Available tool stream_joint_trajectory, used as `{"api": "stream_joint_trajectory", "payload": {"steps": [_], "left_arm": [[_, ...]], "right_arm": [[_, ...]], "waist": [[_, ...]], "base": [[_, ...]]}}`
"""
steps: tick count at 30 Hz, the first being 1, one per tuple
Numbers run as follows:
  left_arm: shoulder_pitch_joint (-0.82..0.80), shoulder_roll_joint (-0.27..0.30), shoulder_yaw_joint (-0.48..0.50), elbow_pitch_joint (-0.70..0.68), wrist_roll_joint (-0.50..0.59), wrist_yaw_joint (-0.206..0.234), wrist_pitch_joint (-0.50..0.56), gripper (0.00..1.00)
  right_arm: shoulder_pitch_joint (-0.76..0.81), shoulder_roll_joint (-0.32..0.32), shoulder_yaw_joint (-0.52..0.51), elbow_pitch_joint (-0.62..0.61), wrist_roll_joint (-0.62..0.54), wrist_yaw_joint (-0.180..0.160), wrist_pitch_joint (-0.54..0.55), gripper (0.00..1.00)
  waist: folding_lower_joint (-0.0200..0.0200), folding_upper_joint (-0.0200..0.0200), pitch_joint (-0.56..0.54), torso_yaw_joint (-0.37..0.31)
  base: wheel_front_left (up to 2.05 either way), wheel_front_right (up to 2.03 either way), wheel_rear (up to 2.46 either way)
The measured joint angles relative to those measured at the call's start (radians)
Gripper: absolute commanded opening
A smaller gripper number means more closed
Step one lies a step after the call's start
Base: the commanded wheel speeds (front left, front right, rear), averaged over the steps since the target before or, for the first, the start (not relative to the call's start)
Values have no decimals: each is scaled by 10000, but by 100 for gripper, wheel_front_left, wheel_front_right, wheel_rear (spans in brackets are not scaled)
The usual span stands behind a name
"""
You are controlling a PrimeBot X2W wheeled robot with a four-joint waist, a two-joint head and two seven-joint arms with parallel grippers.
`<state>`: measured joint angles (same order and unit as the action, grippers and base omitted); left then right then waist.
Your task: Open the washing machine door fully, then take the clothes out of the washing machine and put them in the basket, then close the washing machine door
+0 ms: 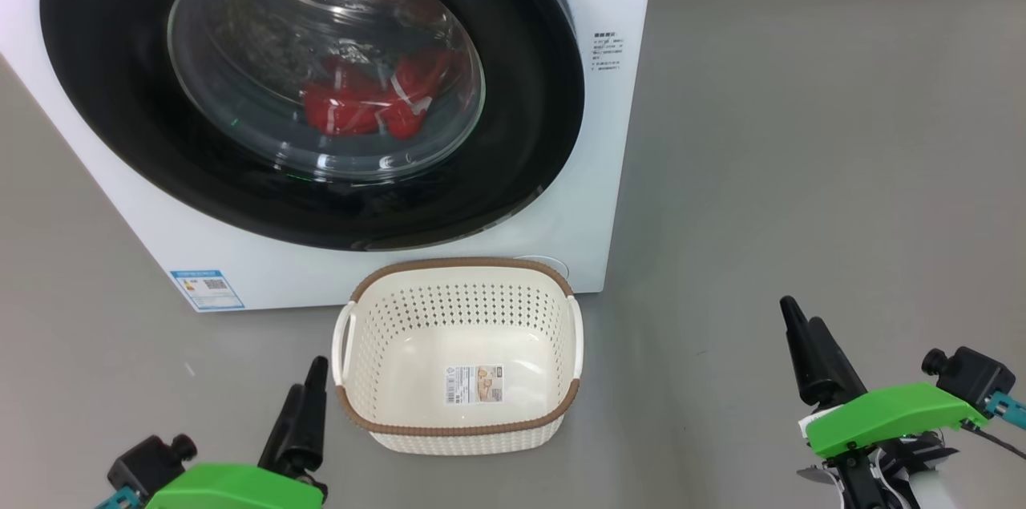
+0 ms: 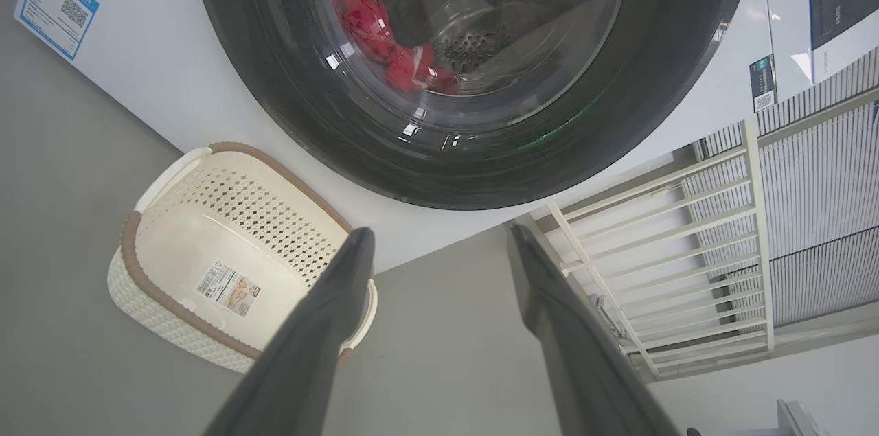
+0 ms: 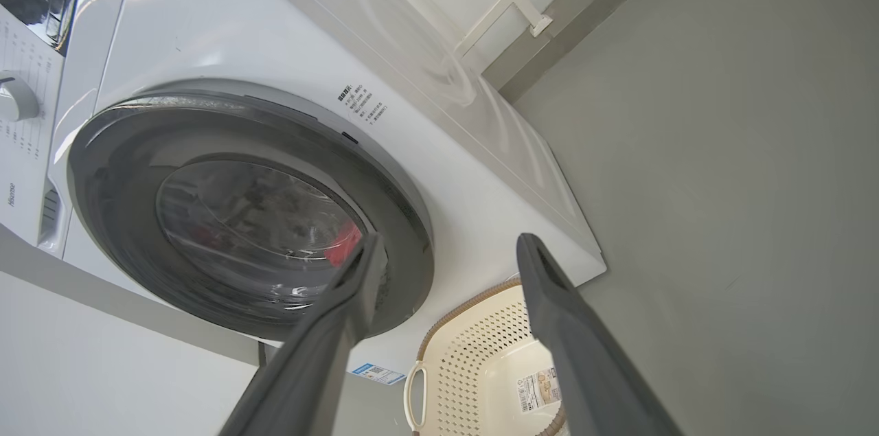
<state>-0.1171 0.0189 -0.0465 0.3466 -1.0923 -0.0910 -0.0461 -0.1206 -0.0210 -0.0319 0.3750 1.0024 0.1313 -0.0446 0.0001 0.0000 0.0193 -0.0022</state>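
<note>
Cream basket opens upward, long side facing washing machine.

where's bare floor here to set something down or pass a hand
Widest free patch: grey floor right of the washing machine and basket, ahead of the right end effector. Smaller one left of the basket, between the blue label and the left end effector. Crowded: the basket sits close under the washing machine door.

The shut washing machine door blocked the way to the clothes. The basket stood just before it; bare floor lay open to the right.
</note>
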Motion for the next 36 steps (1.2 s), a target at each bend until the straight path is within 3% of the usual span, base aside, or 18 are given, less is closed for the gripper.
{"api": "stream_joint_trajectory", "payload": {"steps": [27,36], "left_arm": [[-769,52,-462,-17,2577,146,-765,100],[-950,58,-485,-209,3519,504,-1018,100]], "right_arm": [[-747,-88,466,140,-2963,0,-780,100],[-962,-121,587,284,-3988,0,-1058,100]], "waist": [[-1,0,116,16],[-1,0,149,27]], "base": [[0,0,0],[0,0,0]]}}
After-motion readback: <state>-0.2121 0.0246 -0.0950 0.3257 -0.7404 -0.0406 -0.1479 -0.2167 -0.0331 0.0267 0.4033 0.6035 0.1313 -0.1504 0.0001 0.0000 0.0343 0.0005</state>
